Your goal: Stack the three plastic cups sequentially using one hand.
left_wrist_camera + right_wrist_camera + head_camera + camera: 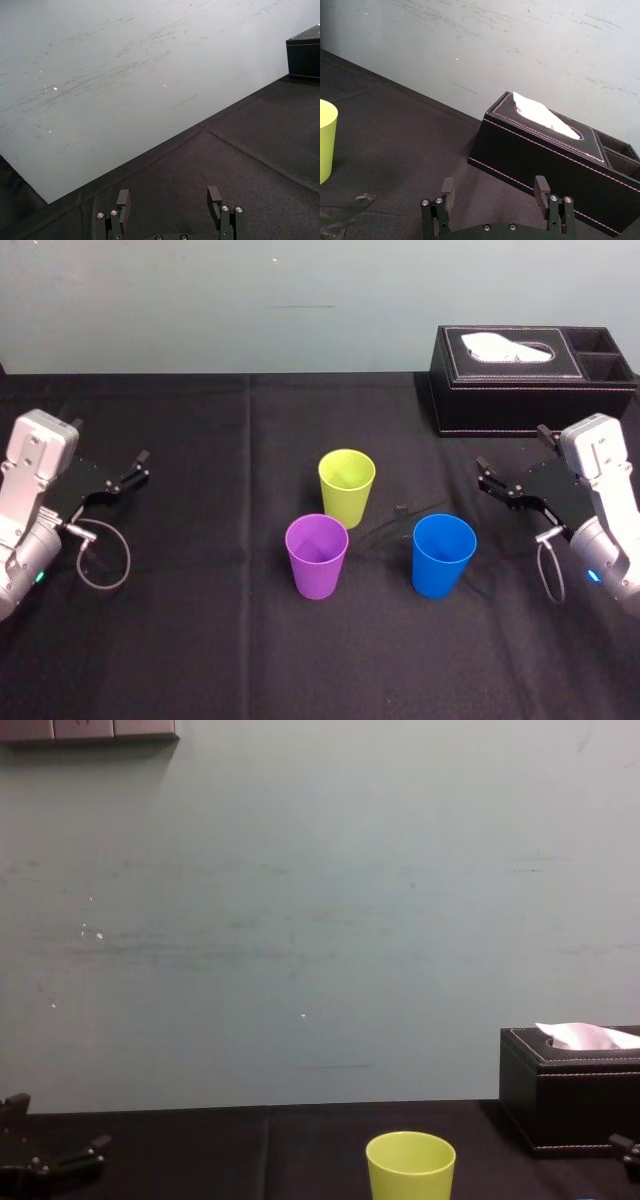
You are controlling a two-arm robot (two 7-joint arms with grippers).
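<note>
The yellow-green cup (346, 487), purple cup (318, 555) and blue cup (443, 554) stand upright and apart at mid-frame in the head view, on the black bench (200, 640). The left gripper (168, 195) sits at the frame's left edge. The right gripper (493, 182) sits at the right edge, below the tissue box (530, 380). Both have their fingers spread wide and hold nothing.
</note>
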